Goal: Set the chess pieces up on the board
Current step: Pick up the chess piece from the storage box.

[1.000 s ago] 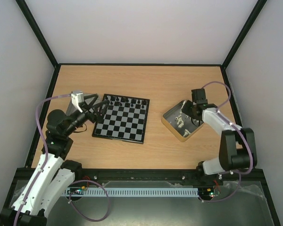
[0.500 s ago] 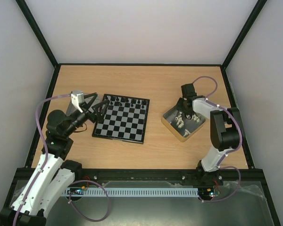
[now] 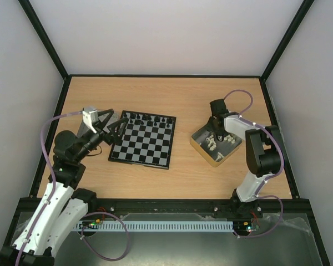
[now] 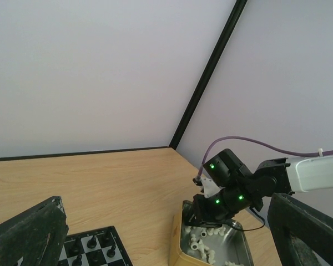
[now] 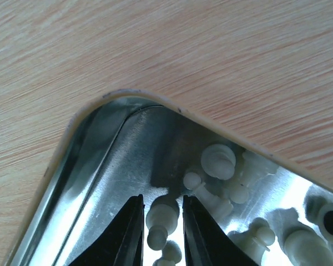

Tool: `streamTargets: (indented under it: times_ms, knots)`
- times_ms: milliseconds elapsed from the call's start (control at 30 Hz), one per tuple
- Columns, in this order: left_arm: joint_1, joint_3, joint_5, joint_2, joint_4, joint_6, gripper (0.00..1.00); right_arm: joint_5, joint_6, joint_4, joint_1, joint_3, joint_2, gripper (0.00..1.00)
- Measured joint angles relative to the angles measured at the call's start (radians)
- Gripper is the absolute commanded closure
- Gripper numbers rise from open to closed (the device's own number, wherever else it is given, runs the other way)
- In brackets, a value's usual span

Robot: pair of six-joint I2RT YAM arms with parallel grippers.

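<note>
The right gripper (image 5: 162, 206) sits low in the gold-sided tin (image 3: 198, 142) right of centre, its jaws drawn narrow around one white pawn (image 5: 160, 223) among the loose white chess pieces (image 3: 213, 142). The left gripper (image 3: 117, 122) hangs spread wide over the upper-left corner of the chessboard (image 3: 143, 143) at centre-left, where black pieces (image 3: 150, 117) line the top edge.

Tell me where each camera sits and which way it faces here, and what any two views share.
Top external: above and behind the arm bases, looking down on the table; both arms, the board and tin show.
Left wrist: on the left arm, looking across the table; the open left gripper frames the right arm over the tin.
Right wrist: pointing down into a tin corner; the right gripper, fingers closed around a white piece.
Shared: all three show the tin.
</note>
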Motion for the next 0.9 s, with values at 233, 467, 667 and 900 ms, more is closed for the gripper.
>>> streamTargets:
  times_ms: [233, 467, 667, 900]
  knots:
    - [0.0, 0.0, -0.001, -0.004, 0.0, 0.0, 0.0, 0.021, -0.003, -0.014, 0.007, 0.0, -0.001, 0.89]
    - [0.0, 0.0, -0.006, -0.01, 0.0, 0.0, 0.0, 0.022, -0.008, -0.014, 0.007, -0.001, -0.001, 0.98]
    - [0.0, 0.0, -0.011, -0.012, 0.0, 0.0, 0.0, 0.022, -0.014, -0.013, 0.009, -0.001, -0.003, 0.98]
    - [0.0, 0.0, -0.087, -0.016, -0.023, 0.002, 0.0, 0.022, 0.011, -0.023, 0.029, -0.001, -0.141, 0.98]
